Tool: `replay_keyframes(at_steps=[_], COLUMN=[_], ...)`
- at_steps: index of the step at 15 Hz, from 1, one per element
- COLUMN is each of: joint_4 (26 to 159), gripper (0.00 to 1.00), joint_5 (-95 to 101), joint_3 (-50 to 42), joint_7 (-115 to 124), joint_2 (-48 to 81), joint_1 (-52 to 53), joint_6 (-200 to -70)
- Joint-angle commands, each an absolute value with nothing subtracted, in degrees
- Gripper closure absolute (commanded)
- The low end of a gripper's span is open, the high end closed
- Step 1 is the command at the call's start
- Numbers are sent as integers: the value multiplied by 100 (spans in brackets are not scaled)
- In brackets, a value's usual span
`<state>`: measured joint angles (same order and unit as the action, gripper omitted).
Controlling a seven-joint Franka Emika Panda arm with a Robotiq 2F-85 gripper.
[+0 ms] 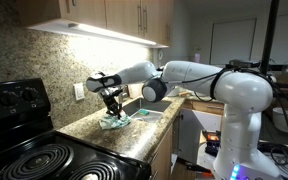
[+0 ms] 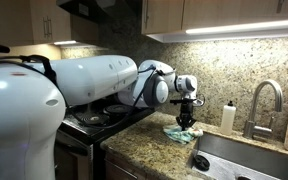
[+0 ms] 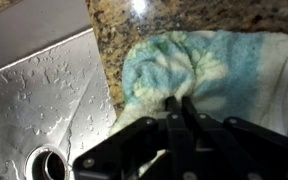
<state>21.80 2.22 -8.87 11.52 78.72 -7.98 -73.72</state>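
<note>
A white cloth with blue-green patches [image 3: 199, 65] lies crumpled on the speckled granite counter [image 3: 184, 15] beside the sink. My gripper [image 3: 180, 103] is down on the cloth with its fingers drawn together, pinching a fold of it. In both exterior views the gripper [image 1: 111, 108] [image 2: 185, 117] is tilted over the cloth [image 1: 114, 121] [image 2: 181, 133]. The fabric between the fingertips is mostly hidden by the fingers.
A steel sink [image 3: 44, 95] with a drain [image 3: 46, 163] lies right beside the cloth. A tap [image 2: 264, 100] and a soap bottle [image 2: 227, 117] stand behind the sink. A black stove [image 1: 34, 155] is along the counter, with wall cabinets above.
</note>
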Motion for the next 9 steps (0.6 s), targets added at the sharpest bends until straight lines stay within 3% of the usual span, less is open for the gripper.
replay_keyframes(at_steps=[1,9], joint_4=[2083,2125], gripper=[92,92], joint_5=[142,178], joint_3=[-798,-658], joint_7=[1127,1229], joint_2=[8130,7976], joint_1=[-993,-1010], joint_6=[-6859,-7645])
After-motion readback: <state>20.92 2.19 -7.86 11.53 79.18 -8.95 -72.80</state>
